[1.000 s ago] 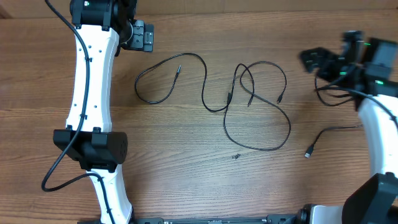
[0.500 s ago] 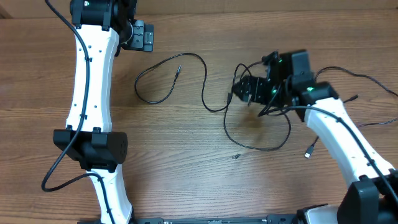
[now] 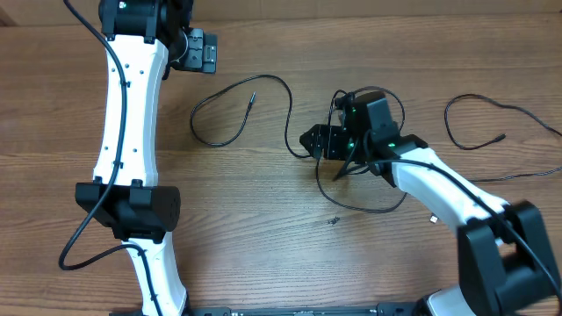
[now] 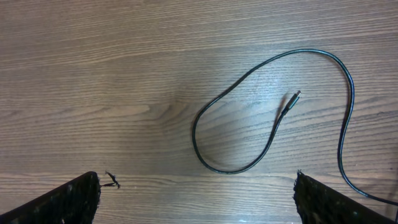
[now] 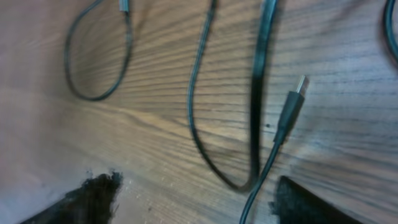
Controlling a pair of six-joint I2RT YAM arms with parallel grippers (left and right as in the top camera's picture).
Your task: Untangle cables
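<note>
Several thin black cables lie on the wooden table. A single looped cable [image 3: 230, 112] lies left of centre, and the left wrist view shows its loop [image 4: 239, 163] and plug tip [image 4: 292, 101]. A tangled cable [image 3: 369, 200] lies mid-table. My right gripper [image 3: 309, 140] hovers low over the tangle's left side, open, and holds nothing. In the right wrist view a cable bend [image 5: 239, 182] lies between its fingers [image 5: 93, 194], with a silver-tipped plug [image 5: 292, 106] just beyond. My left gripper [image 3: 204, 51] stays open at the far left, away from the cables.
Another thin black cord [image 3: 474, 140] with a plug end lies at the right edge. A small plug [image 3: 433, 218] peeks out beside my right arm. A tiny dark speck [image 3: 333, 220] lies on the table. The left arm's base [image 3: 132, 206] stands at the near left.
My right arm has swung from the table's right edge to the middle, over the tangle, and its jaws have narrowed slightly. The left arm has not moved.
</note>
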